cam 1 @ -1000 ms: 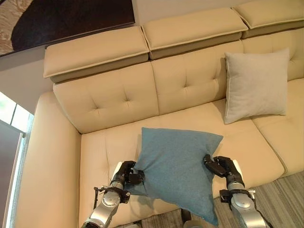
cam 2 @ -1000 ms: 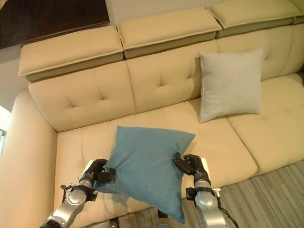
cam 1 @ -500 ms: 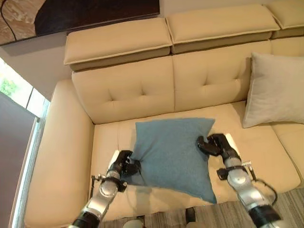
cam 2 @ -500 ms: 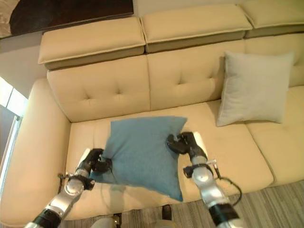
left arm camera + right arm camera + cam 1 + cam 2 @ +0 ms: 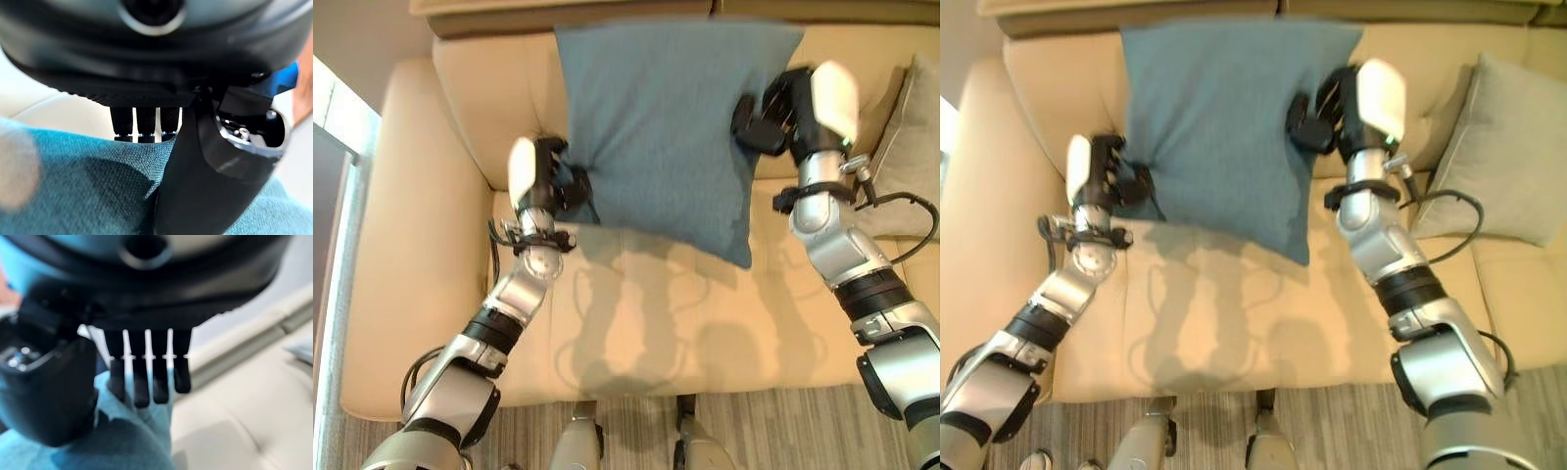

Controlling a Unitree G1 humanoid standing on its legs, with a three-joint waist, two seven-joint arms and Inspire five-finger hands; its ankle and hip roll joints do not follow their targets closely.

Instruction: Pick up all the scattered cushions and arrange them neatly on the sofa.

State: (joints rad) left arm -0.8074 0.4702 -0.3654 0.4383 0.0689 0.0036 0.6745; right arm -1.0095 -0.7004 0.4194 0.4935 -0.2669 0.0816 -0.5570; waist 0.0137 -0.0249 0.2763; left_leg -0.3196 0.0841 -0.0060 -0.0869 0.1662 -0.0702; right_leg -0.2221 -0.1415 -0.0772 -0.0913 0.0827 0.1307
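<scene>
I see the teal cushion (image 5: 666,117) is of woven cloth, matt, with a fine rough grain that shows clearly in the left wrist view. The sofa (image 5: 636,323) looks like smooth leather or a similar cover, cream, with a soft low shine and stitched seams. The grey cushion (image 5: 1503,157) has a matt cloth surface. My left hand (image 5: 543,181) and right hand (image 5: 783,108) are of dark matt plastic. The floor (image 5: 1332,431) at the sofa's front edge looks like striped grey carpet.
</scene>
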